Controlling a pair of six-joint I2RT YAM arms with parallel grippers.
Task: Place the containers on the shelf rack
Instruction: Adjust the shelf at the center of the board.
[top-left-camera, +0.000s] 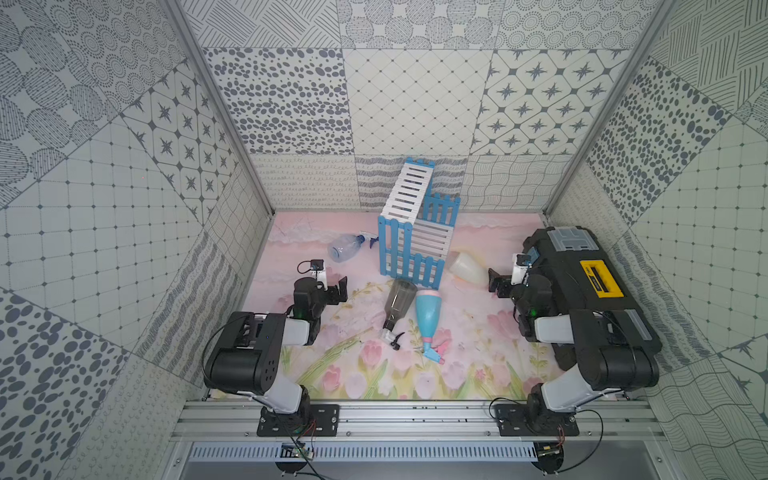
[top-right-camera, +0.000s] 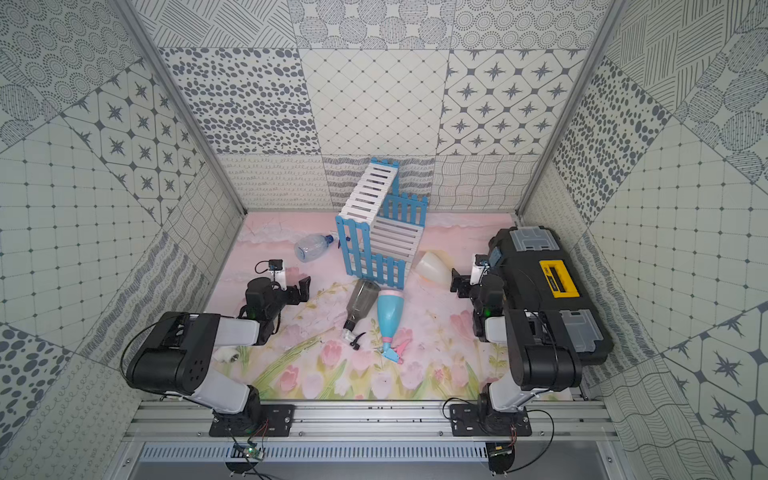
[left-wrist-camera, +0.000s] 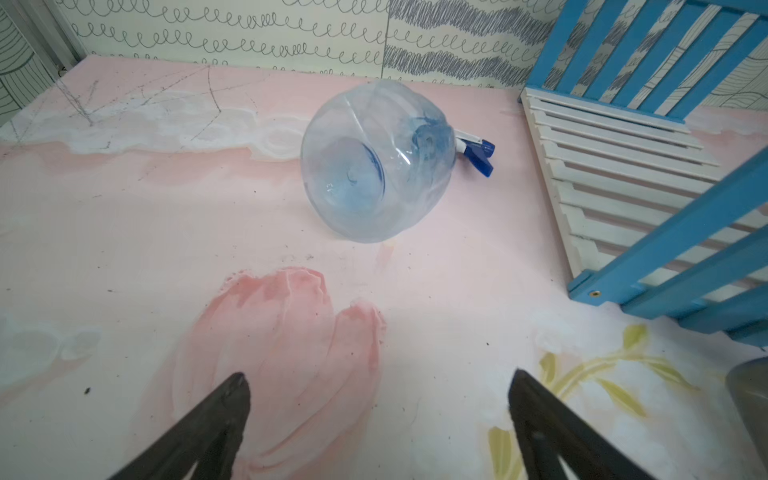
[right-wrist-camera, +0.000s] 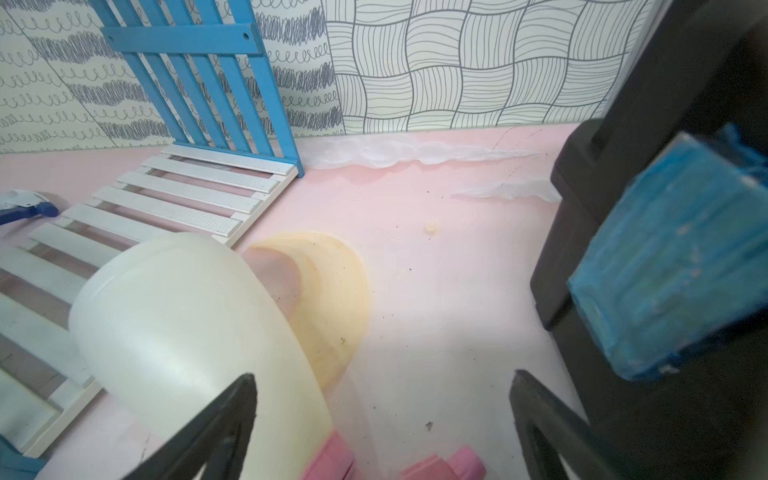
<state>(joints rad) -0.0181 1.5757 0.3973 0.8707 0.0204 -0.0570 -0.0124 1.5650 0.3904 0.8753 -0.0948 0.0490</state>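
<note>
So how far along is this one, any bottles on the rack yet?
Nothing done: the shelf rack holds no bottle. All four lie on their sides on the table: clear bluish bottle, smoky grey bottle, light-blue bottle, milky white bottle. In hand: nothing; the left gripper is open facing the clear one, the right gripper open by the white one. All four placements remain.

Left hand (left-wrist-camera: 378, 384) and right hand (right-wrist-camera: 384, 384) spread wide, empty, held low, pointing forward

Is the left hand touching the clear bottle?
Apart. The left wrist view shows a stretch of bare mat between the open left hand and the clear bottle.
</note>
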